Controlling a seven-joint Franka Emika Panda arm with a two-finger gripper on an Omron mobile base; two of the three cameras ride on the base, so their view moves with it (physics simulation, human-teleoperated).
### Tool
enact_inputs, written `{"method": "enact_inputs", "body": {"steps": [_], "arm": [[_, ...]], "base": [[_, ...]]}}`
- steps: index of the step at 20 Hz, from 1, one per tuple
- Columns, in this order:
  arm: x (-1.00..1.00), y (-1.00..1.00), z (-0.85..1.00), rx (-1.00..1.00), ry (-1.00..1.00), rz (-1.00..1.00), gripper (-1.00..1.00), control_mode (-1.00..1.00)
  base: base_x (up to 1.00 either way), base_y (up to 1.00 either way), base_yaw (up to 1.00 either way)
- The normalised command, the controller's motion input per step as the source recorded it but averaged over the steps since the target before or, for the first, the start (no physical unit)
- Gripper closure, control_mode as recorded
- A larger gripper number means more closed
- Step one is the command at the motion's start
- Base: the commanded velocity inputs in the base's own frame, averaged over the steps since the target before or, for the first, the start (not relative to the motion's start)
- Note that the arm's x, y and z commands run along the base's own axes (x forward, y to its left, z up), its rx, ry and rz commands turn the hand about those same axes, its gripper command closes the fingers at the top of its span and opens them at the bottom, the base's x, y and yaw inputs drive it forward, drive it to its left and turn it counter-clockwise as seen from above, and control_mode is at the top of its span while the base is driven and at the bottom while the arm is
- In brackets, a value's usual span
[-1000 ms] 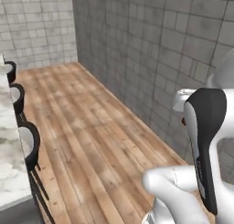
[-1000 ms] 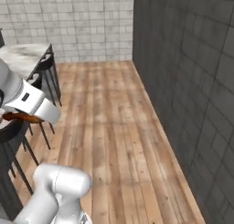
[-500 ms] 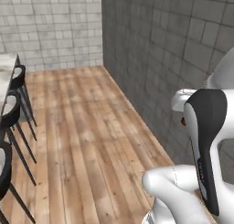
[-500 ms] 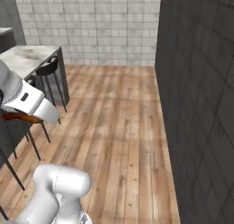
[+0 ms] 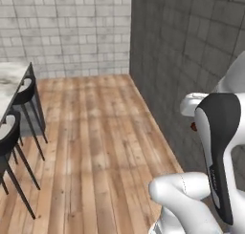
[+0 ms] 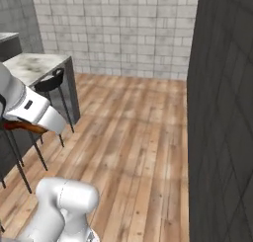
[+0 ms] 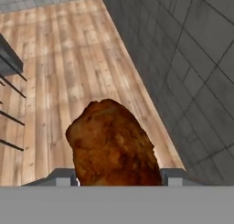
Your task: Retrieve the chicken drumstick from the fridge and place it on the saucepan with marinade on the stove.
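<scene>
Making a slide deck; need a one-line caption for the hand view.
Pincer carrying the chicken drumstick above wooden floor.

A rendered home kitchen with a dining bar. The floor (image 5: 100,132) is warm wood planking, laid lengthwise toward a back wall (image 6: 118,28) of pale grey rectangular tiles. A dark grey tiled wall (image 5: 186,61) runs along one side; in the hand view it stands just to the right of the gripper, with the planks stretching ahead and to the left. Off to the gripper's far side stands a marble-topped counter (image 6: 34,65) with a dark grey side panel, and black bar stools (image 5: 21,97) on thin dark legs are drawn up beside it, a second stool (image 6: 49,83) showing in the right base view.
</scene>
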Motion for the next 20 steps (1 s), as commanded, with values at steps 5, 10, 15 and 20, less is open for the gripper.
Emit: {"method": "enact_inputs", "body": {"steps": [5,10,15,20], "arm": [[0.00,0.00,0.00,0.00,0.00,0.00,1.00,1.00],[0.00,0.00,0.00,0.00,0.00,0.00,1.00,1.00],[0.00,0.00,0.00,0.00,0.00,0.00,1.00,1.00],[0.00,0.00,0.00,0.00,0.00,0.00,1.00,1.00]], "base": [[1.00,-0.21,0.29],[1.00,-0.39,0.27],[1.00,-0.52,0.34],[0.81,-0.29,0.77]]}}
